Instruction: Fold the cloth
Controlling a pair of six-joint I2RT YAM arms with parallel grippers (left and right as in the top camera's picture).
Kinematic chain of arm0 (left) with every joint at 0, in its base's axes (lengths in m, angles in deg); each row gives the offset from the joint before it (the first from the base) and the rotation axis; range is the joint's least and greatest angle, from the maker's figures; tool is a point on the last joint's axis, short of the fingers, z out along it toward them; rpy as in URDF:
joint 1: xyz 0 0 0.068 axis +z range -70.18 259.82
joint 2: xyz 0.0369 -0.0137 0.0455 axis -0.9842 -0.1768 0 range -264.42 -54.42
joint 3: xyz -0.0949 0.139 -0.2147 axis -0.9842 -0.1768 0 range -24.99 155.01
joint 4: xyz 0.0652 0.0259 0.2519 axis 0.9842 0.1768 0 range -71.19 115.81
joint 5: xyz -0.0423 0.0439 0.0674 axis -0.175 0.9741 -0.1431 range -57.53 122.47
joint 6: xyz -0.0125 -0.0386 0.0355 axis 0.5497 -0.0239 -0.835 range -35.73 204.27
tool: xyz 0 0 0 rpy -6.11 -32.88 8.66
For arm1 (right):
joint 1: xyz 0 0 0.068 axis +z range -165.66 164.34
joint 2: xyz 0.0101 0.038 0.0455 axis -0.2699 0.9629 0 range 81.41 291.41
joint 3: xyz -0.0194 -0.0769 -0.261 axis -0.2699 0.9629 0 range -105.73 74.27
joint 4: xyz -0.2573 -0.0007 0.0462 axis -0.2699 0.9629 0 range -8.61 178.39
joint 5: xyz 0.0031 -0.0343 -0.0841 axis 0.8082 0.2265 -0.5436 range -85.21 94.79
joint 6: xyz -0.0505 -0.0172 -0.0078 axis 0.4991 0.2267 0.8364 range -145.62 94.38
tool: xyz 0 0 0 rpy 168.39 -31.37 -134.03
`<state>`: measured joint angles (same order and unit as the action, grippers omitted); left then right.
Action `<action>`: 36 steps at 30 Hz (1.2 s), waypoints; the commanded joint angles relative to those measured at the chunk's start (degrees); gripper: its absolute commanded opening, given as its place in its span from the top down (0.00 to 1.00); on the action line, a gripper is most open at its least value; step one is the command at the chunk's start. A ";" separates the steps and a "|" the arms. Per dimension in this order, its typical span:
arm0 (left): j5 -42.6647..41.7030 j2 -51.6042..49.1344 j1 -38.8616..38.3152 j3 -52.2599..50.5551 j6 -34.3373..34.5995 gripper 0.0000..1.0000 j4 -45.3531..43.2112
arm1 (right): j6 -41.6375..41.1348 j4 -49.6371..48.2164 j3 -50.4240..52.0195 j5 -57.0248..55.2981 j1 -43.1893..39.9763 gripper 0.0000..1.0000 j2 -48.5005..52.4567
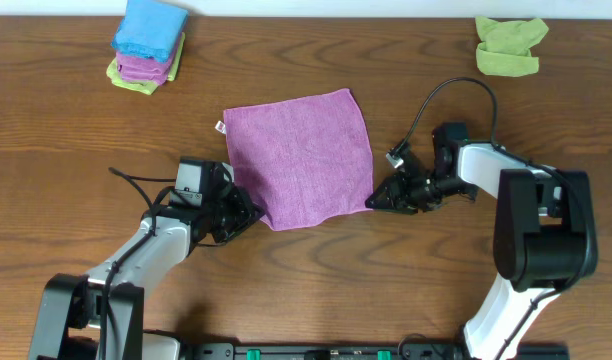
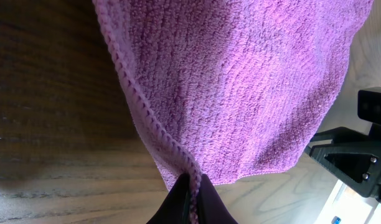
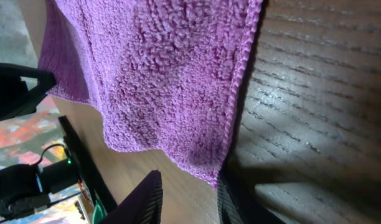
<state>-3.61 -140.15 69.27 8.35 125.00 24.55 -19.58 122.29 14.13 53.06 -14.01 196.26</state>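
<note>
Overhead: cloth lies flat on tabletop. Left fingers pinch its near-left hem; right fingers stand spread astride its near-right corner.

Purple cloth fills most of the frame. Its stitched hem runs diagonally down into the left gripper, fingers pinched tight on that edge. Dark wood table at left. Black hardware at right, possibly the other arm.

Dark brown wood-grain surface fills the overhead view; a pale strip borders its far edge, a black rail its near edge.
</note>
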 commanded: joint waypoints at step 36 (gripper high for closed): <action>-0.02 -0.39 0.04 1.07 -0.04 0.94 -0.39 | -13.99 -1.05 -0.85 -25.35 6.56 0.70 2.64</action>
<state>-3.54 -140.15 69.27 8.35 124.98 24.29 -33.65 120.35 11.48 43.77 -8.00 194.69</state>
